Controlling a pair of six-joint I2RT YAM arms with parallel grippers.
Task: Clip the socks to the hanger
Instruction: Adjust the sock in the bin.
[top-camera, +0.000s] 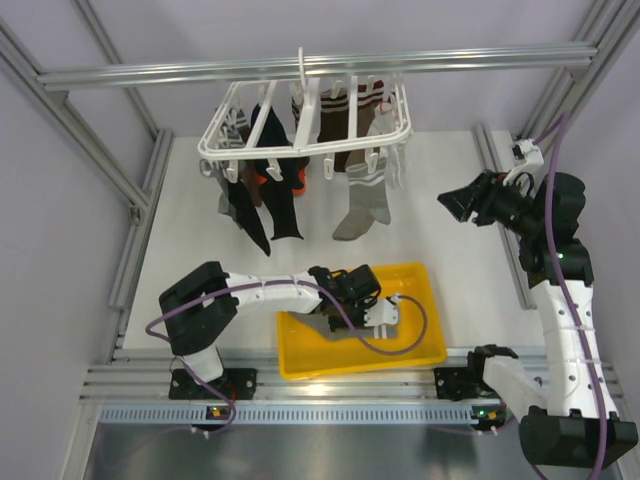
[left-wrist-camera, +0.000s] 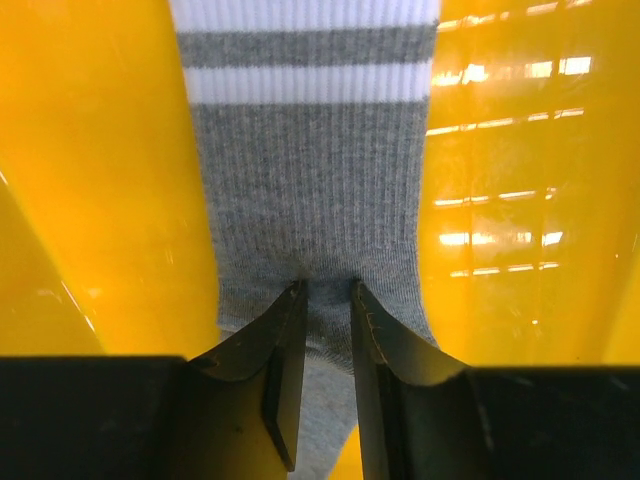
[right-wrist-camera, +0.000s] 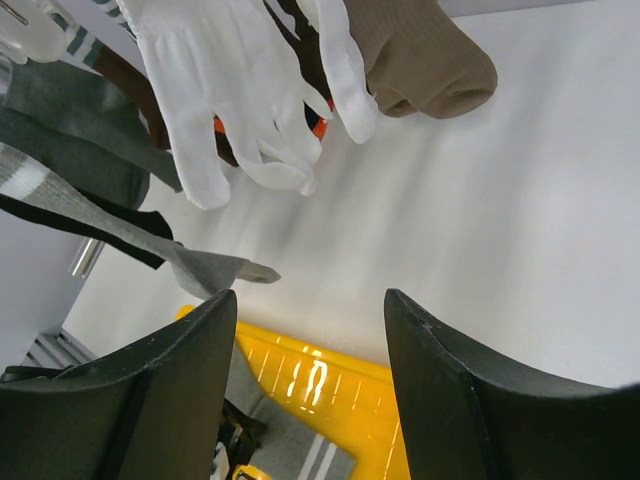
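Nearest the bases, the left gripper (left-wrist-camera: 327, 290) is down in the tray (top-camera: 300, 362). Its jaws are drawn almost together on a pinched ridge of the loose sock (left-wrist-camera: 310, 190). This sock lies flat on the yellow floor, its two white stripes at the far end from the fingers (so the grip looks to be toward the foot, not the cuff). It has not left the tray, so it is grasped but not lifted.

Further out on the right, the right gripper (top-camera: 455, 205) hangs above the table (top-camera: 450, 180) with its jaws spread wide and nothing between them, facing the hanger (top-camera: 215, 135).

At the far end, the hanger carries the hung sock (top-camera: 358, 205), grey with white stripes, clipped near its right side. Dark socks (top-camera: 265, 210), a brown sock (right-wrist-camera: 420, 50) and a white glove (right-wrist-camera: 220, 90) hang there too.

By my reading the task is about half done: one of the pair is up, and the other must be raised, carried to the hanger and pushed into a clip. I cannot tell from here which clips are free.
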